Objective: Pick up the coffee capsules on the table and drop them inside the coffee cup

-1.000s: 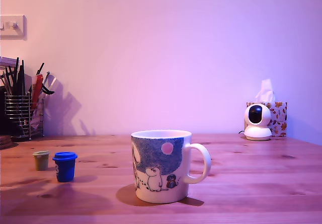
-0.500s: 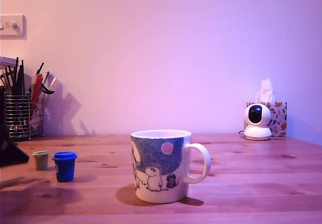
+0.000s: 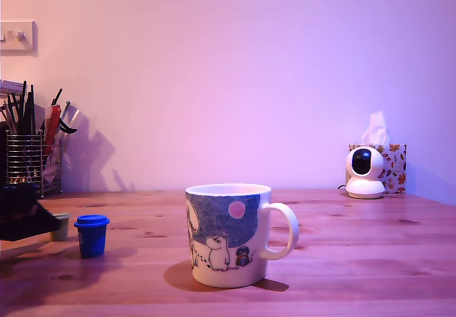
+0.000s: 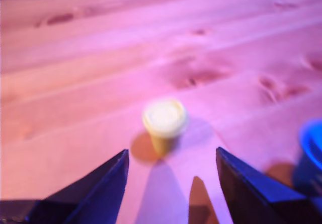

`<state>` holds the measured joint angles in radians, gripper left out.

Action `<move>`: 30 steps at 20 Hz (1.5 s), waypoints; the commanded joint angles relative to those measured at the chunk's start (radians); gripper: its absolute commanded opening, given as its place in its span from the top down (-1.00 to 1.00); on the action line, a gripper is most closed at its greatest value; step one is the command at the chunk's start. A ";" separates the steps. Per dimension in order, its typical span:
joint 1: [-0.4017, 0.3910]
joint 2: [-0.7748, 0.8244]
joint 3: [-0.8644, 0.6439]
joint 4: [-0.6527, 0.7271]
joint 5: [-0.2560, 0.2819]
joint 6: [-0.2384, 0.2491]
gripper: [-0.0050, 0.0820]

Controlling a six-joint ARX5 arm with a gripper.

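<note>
Knotty pine table [image 4: 75,58], tapered olive capsule [image 4: 164,121] (pale lid), tool [image 4: 172,156] spread

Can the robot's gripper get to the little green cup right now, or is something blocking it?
Probably yes. The gripper has its jaws open, and the green capsule stands just ahead of the gap, bare table between them. The blue capsule sits off to one side.

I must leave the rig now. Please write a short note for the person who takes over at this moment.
Gripper: open, empty, low over the table at the exterior view's left, jaws aimed either side of the olive capsule.
Blue capsule: standing on the table beside the olive one, untouched.
Coffee cup: upright, mid-table, handle toward the exterior view's right.
Done: no capsule seen dropped in.
Left: grasp olive, drop in cup; then blue.
</note>
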<state>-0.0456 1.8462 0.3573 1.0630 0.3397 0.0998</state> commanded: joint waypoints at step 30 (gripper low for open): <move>-0.016 0.135 0.143 -0.006 0.054 -0.066 0.52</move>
<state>-0.0586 1.9724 0.4961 1.0382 0.3889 0.0532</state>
